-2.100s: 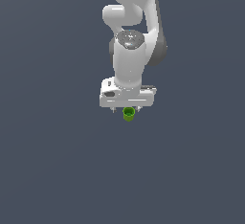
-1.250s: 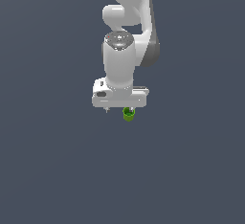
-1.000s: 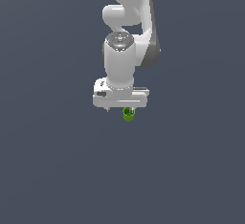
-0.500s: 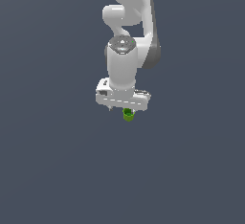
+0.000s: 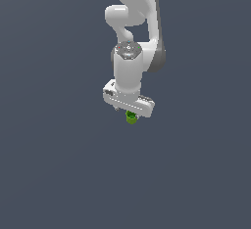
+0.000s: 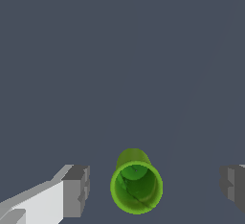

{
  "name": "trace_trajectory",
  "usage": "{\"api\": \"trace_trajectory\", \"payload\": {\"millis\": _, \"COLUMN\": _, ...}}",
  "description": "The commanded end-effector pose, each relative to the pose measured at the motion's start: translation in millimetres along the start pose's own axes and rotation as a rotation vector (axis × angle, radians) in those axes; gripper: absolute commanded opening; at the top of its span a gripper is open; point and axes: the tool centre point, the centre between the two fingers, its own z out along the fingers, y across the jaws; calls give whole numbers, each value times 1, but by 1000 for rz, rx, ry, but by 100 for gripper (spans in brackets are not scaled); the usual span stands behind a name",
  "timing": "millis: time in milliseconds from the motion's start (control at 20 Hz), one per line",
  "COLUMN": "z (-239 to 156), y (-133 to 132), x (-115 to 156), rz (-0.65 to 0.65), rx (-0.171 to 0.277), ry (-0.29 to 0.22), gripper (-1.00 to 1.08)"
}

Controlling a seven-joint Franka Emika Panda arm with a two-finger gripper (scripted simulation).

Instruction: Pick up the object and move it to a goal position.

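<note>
The object [image 5: 131, 118] is a small bright green cup. It pokes out just under my white gripper [image 5: 129, 111] in the exterior view. In the wrist view the object [image 6: 136, 187] stands upright with its hollow top facing the camera, between the two grey fingertips [image 6: 76, 191]. My gripper [image 6: 154, 188] is open. There is a clear gap between the cup and the pad on either side, and the cup sits nearer one finger than the other. Neither finger touches it.
A plain dark grey surface fills both views. The white arm [image 5: 135, 22] rises above the hand in the exterior view. No other objects or marker show.
The hand has turned about its vertical axis, so its crossbar now lies slanted in the exterior view, and it sits slightly lower. The green cup has stayed in place.
</note>
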Motion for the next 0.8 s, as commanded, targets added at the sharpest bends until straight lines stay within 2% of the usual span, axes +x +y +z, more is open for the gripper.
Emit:
{"api": "trace_trajectory", "payload": {"millis": 0, "z": 4, "y": -1, "x": -4, "rz": 67, "rx": 0, "ry": -2, "gripper": 100}}
{"api": "trace_trajectory", "payload": {"millis": 750, "z": 28, "y": -4, "x": -28, "rz": 459, "rx": -3, "ry": -13, "gripper": 100}}
